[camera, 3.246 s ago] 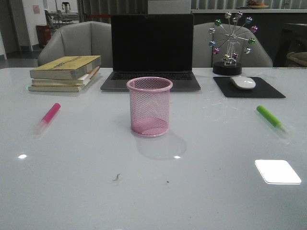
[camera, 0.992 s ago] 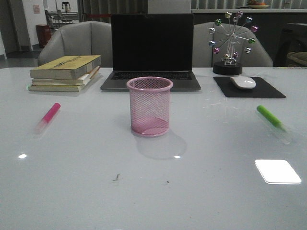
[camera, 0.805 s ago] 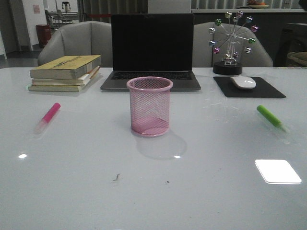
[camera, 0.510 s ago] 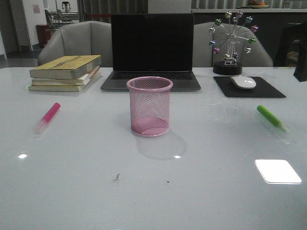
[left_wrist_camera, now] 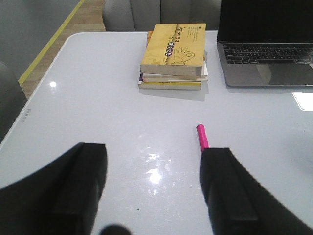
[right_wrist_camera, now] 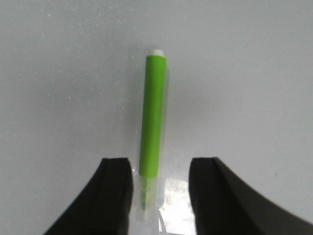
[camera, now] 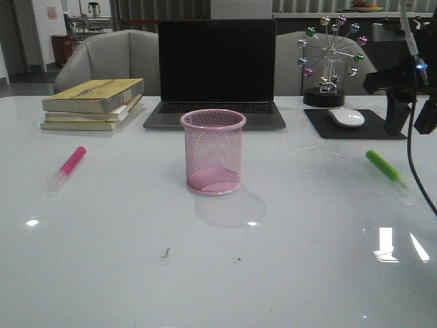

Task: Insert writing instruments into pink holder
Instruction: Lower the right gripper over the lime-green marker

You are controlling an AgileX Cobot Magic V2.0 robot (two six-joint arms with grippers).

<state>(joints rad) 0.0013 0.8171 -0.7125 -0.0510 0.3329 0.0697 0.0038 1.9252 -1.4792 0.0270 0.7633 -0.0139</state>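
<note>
The pink holder [camera: 212, 152] stands upright and empty mid-table in the front view. A hot pink marker [camera: 68, 166] lies on the table to its left, a bright green marker [camera: 386, 167] to its right. My right gripper [camera: 412, 121] hangs open above the green marker, clear of the table. In the right wrist view the green marker [right_wrist_camera: 152, 117] runs lengthwise, its clear cap end between the open fingers [right_wrist_camera: 117, 181] of the right gripper [right_wrist_camera: 161, 166]. My left gripper [left_wrist_camera: 154, 152] is open and empty. The pink marker [left_wrist_camera: 201, 137] pokes out from behind one finger.
A stack of books [camera: 92, 102] sits at the back left. An open laptop [camera: 217, 68] is right behind the holder. At the back right a white mouse [camera: 346, 117] rests on a black pad beside a ferris-wheel ornament [camera: 331, 58]. Chairs line the table's far edge.
My right arm has come into the front view from the right edge and now hangs over the green marker. It partly shades the bright reflection on the table. Markers and holder have not moved.
</note>
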